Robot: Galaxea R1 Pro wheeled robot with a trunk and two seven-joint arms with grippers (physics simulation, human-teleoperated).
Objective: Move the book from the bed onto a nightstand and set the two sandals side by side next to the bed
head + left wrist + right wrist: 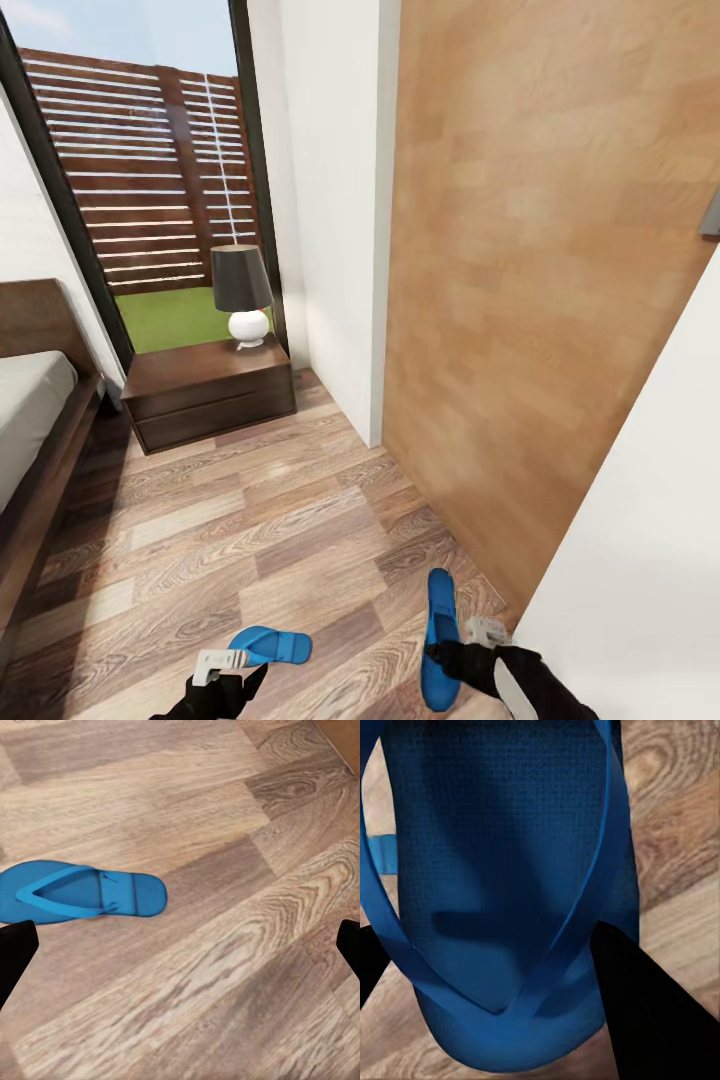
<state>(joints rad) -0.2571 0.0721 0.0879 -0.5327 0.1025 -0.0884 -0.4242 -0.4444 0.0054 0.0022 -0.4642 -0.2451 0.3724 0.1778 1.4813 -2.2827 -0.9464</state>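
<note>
Two bright blue sandals show at the bottom of the head view. One sandal (272, 645) (79, 892) lies flat on the wood-plank floor, just beyond my left gripper (243, 684) (180, 949), whose fingers stand wide open and apart from it. The other sandal (439, 640) (502, 870) sits between the fingers of my right gripper (446, 655) (499, 979), which is shut on its strap end. The bed (30, 400) lies at the left, and a dark-brown nightstand (205, 390) stands beside it under the window. The book is out of view.
A lamp (242, 290) with a dark shade and white base stands on the nightstand. A white wall corner (340, 250) and a tall wood panel (540, 280) close off the right side. A white surface (640, 560) is close by my right arm.
</note>
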